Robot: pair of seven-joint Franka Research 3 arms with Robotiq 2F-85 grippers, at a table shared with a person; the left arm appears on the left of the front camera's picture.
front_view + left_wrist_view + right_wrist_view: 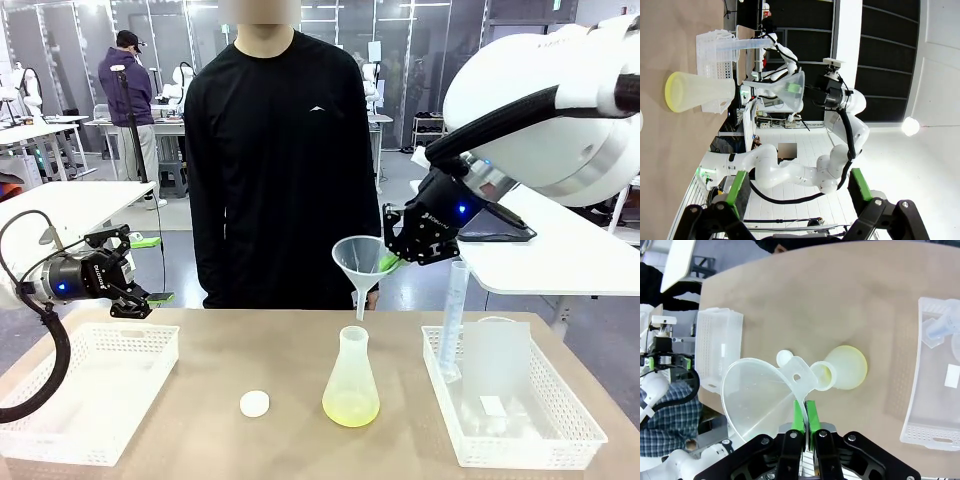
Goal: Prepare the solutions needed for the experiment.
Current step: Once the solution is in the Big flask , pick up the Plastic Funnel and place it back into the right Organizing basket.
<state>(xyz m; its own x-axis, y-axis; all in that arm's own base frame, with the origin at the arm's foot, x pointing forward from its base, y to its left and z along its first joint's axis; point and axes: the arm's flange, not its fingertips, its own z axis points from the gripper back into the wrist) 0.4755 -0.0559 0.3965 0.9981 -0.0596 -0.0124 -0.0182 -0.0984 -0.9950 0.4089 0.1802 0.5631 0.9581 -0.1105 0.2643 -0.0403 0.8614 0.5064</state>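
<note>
A frosted conical flask [351,384] stands mid-table with a shallow layer of pale yellow-green solution [350,408] at its bottom. My right gripper [392,262] is shut on the rim of a clear plastic funnel [360,262], held above the flask with the spout pointing down at its mouth. From the right wrist the funnel [760,395] sits beside the flask's mouth [823,377], the green pads [799,415] clamping its rim. My left gripper [150,270] hangs open above the left basket, nothing between its fingers [740,186]. The left wrist view shows the flask [695,91] and the funnel [790,90].
A small white round cap [254,403] lies left of the flask. An empty white basket [90,390] sits at the left. The right basket [540,440] holds a tall graduated cylinder [453,318] and a clear beaker [498,360]. A person in black [280,160] stands at the far edge.
</note>
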